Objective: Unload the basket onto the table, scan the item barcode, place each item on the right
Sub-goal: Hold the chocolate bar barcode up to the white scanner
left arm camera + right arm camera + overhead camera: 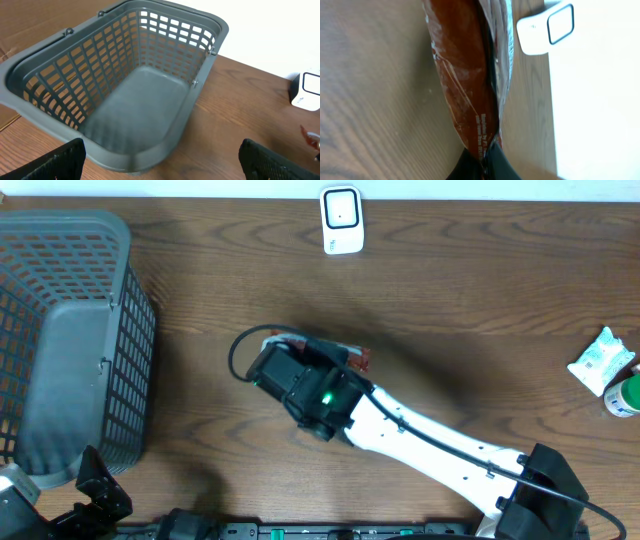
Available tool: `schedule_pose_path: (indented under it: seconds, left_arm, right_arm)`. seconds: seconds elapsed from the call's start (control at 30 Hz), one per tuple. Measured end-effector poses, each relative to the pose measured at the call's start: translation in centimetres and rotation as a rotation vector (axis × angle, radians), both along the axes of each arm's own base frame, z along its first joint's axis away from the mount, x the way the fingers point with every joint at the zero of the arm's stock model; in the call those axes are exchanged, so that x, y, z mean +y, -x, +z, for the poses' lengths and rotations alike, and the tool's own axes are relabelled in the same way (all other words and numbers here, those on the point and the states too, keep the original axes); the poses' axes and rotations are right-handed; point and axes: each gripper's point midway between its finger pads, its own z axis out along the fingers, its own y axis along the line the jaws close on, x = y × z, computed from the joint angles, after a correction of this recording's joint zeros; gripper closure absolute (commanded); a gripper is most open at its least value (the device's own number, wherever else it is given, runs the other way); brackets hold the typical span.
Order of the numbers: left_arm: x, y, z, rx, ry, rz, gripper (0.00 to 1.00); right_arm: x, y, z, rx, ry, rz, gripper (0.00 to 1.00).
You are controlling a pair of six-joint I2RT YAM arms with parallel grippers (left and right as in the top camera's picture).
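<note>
Right wrist: glossy, crinkled brown packet (pixel 465 85)

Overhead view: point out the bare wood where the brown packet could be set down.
Bare wood lies between the basket and the scanner, and a wider stretch runs from the scanner to the white pouch. The centre is crowded by the right arm and brown packet; a green-capped bottle sits beside the pouch.
</note>
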Motion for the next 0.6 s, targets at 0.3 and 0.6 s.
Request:
schedule_pose_path:
  seconds: [0.3, 0.6]
  left_arm:
    - [0.0, 0.0, 0.0, 0.0, 0.0, 0.0, 0.02]
    - [0.0, 0.0, 0.0, 0.0, 0.0, 0.001, 0.02]
  right_arm:
    - [1.1, -1.0, -0.2, 0.04, -0.11, 0.015, 0.99]
    - [3.1, -6.1, 2.8, -0.065, -0.26, 0.131, 0.99]
